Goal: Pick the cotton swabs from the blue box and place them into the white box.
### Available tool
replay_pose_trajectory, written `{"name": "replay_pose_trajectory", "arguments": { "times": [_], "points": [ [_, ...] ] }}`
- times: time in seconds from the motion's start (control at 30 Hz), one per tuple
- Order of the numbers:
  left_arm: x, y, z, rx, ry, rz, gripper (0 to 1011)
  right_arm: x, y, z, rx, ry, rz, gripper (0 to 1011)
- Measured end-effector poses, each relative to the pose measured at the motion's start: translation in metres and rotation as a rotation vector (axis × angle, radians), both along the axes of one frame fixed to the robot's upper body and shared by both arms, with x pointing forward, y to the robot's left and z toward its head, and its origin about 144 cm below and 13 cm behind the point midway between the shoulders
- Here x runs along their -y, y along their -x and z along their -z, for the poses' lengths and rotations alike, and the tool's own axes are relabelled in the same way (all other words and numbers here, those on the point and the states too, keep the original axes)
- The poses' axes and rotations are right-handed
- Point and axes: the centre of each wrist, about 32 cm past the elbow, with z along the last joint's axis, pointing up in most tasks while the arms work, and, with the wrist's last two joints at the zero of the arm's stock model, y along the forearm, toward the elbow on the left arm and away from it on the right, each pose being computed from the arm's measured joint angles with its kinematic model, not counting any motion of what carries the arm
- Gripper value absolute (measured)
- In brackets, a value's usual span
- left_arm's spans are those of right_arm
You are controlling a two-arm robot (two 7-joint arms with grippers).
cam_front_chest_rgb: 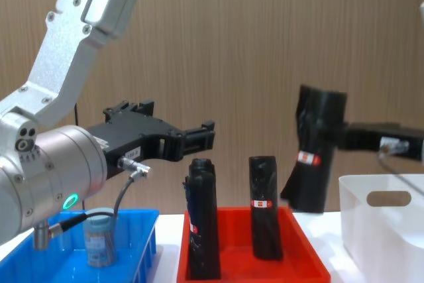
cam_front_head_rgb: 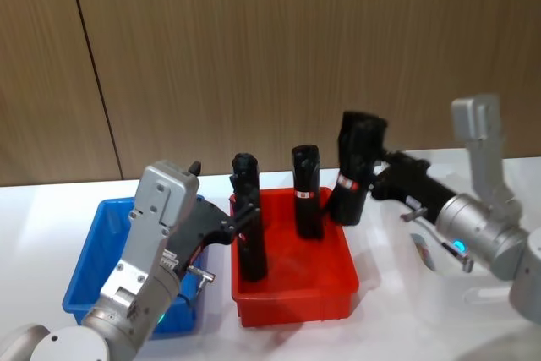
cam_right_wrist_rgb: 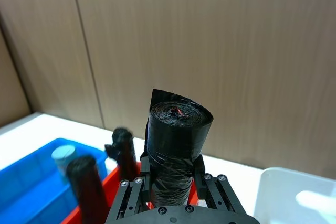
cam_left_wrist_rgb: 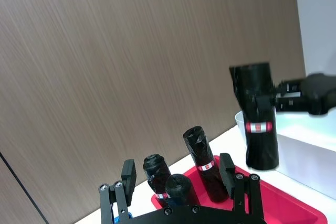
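Note:
One cotton swabs jar [cam_front_chest_rgb: 99, 238] with a grey-blue lid [cam_right_wrist_rgb: 64, 156] stands in the blue box [cam_front_head_rgb: 91, 253] at the left. To the right of the red bin stands the white box [cam_front_chest_rgb: 387, 233]. My right gripper [cam_front_head_rgb: 372, 177] is shut on a tall black roll [cam_front_chest_rgb: 315, 160], held tilted in the air above the red bin's right rear corner, beside the white box. My left gripper [cam_front_chest_rgb: 202, 136] hangs open and holds nothing, above the blue box's right edge and the red bin's left side, well over the jar.
A red bin [cam_front_head_rgb: 296, 309] sits between the blue and white boxes, with three black rolls [cam_front_head_rgb: 251, 230] [cam_front_head_rgb: 307, 194] standing upright in it. A wood-panelled wall runs close behind the white table.

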Motion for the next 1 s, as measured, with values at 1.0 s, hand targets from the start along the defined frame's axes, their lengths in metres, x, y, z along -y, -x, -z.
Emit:
{"name": "replay_pose_trajectory", "arguments": {
  "times": [1.0],
  "points": [
    [0.000, 0.000, 0.000, 0.000, 0.000, 0.000, 1004, 0.054, -0.014, -0.036, 0.155, 0.091, 0.243, 457]
  ]
}}
